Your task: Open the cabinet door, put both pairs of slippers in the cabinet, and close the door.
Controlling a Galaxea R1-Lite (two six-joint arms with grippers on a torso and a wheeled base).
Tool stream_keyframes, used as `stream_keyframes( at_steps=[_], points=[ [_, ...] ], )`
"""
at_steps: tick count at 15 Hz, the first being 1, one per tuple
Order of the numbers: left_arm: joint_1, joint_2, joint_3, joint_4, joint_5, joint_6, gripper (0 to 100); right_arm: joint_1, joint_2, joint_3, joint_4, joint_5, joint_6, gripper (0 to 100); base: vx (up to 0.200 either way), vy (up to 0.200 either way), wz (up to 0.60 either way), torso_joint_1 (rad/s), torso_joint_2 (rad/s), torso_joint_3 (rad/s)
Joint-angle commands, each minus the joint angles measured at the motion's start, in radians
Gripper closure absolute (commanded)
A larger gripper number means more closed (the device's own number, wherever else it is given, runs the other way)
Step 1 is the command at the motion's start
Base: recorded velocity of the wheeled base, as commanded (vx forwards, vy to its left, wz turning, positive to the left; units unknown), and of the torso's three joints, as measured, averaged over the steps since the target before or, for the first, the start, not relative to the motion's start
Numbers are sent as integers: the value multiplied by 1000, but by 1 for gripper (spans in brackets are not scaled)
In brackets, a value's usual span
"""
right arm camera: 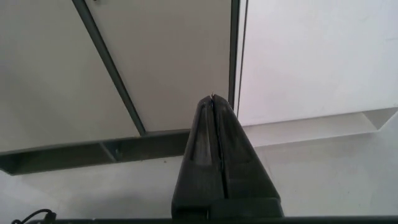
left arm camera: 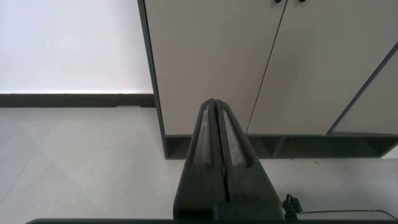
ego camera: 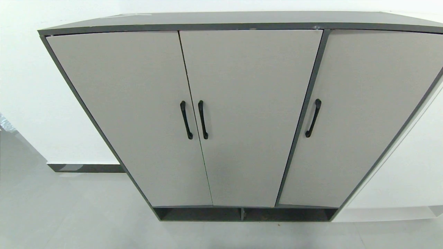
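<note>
One cabinet [ego camera: 221, 19], three doors [ego camera: 128, 114] [ego camera: 252, 114] [ego camera: 373, 114], three handles [ego camera: 186, 120] [ego camera: 202, 120] [ego camera: 313, 118]

Grey cabinet [ego camera: 242, 103] doors, dark frame, black handles [ego camera: 186, 120].

Plain white wall [ego camera: 52, 103]; dark baseboard [ego camera: 86, 168] along its foot at left; glossy grey floor [ego camera: 69, 214] below.

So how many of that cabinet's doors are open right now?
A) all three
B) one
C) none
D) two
C: the left door, middle door and right door all lie shut, flush against the cabinet frame.
</note>
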Motion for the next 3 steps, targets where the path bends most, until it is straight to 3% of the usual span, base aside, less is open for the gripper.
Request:
stream_keyframes(
  at_steps=[1, 3],
  points=[
    [0, 2, 0, 0, 0, 0, 100, 0, 5, -1, 0, 0, -1, 100, 0, 0, 0, 0, 0, 0],
    [0, 2, 0, 0, 0, 0, 100, 0, 5, -1, 2, 2, -6, 100, 0, 0, 0, 0, 0, 0]
  ],
)
